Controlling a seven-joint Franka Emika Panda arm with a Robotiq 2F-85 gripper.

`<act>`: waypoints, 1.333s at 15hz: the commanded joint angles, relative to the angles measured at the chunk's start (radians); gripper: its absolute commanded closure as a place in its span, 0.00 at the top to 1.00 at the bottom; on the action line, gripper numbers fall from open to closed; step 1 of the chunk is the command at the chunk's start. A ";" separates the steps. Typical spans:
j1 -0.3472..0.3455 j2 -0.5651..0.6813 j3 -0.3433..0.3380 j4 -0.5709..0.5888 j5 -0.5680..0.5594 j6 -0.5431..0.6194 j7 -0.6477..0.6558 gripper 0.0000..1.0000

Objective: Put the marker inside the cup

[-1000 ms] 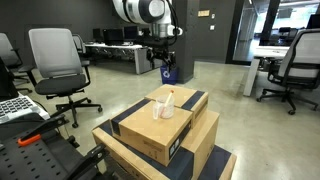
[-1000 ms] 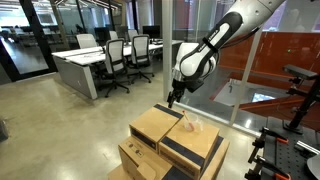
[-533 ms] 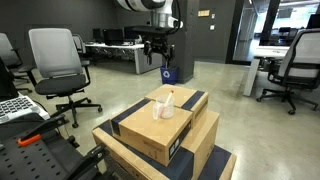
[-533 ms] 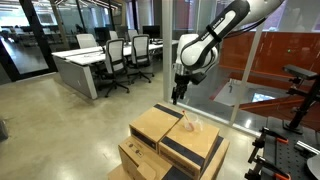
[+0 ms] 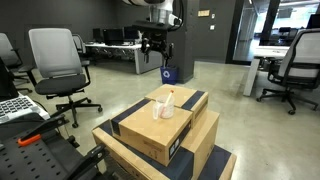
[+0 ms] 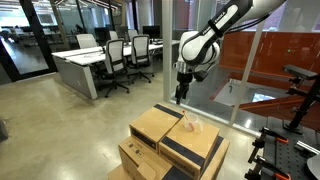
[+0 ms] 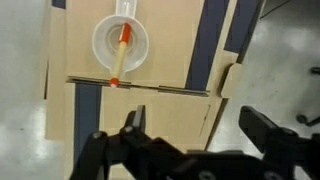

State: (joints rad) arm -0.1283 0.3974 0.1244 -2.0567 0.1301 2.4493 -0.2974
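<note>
The clear cup (image 7: 120,42) stands upright on the top cardboard box (image 7: 150,110), and the red-orange marker (image 7: 119,56) leans inside it with its end over the rim. In both exterior views the cup (image 5: 166,107) (image 6: 191,127) is small and pale on the box. My gripper (image 7: 197,122) hangs high above the box, open, with nothing between its fingers. In both exterior views the gripper (image 5: 157,46) (image 6: 179,98) is well above and apart from the cup.
The cardboard boxes (image 5: 150,130) (image 6: 158,135) are stacked with black tape bands. An office chair (image 5: 56,62) stands nearby, with black equipment (image 5: 30,150) at the near corner. Desks and chairs (image 6: 110,55) lie further off on the concrete floor.
The arm has risen, lifting the open gripper further above the box. The cup and marker have not moved.
</note>
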 commanded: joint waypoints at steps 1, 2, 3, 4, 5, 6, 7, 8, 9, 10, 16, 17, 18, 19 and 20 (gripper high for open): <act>0.016 -0.001 -0.016 0.001 0.009 -0.002 -0.006 1.00; 0.017 -0.001 -0.016 0.001 0.009 -0.002 -0.006 1.00; 0.017 -0.001 -0.016 0.000 0.009 -0.002 -0.006 1.00; 0.017 -0.001 -0.016 0.000 0.009 -0.002 -0.006 1.00; 0.017 -0.001 -0.016 0.000 0.009 -0.002 -0.006 1.00; 0.005 0.003 -0.003 0.007 0.029 -0.023 -0.038 1.00; -0.003 0.010 0.004 0.016 0.038 -0.045 -0.060 1.00; -0.006 0.017 0.004 0.024 0.042 -0.070 -0.068 1.00; -0.016 0.022 0.013 0.033 0.059 -0.107 -0.100 1.00; -0.017 0.024 0.012 0.036 0.064 -0.130 -0.115 1.00; -0.007 0.011 -0.009 0.032 0.079 -0.201 -0.185 1.00; -0.008 0.010 -0.010 0.034 0.080 -0.204 -0.190 1.00; -0.008 0.010 -0.011 0.033 0.080 -0.204 -0.190 1.00; -0.007 0.010 -0.011 0.032 0.080 -0.203 -0.189 1.00; -0.006 0.010 -0.011 0.032 0.080 -0.203 -0.189 1.00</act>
State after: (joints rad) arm -0.1463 0.4080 0.1254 -2.0267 0.2046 2.2486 -0.4833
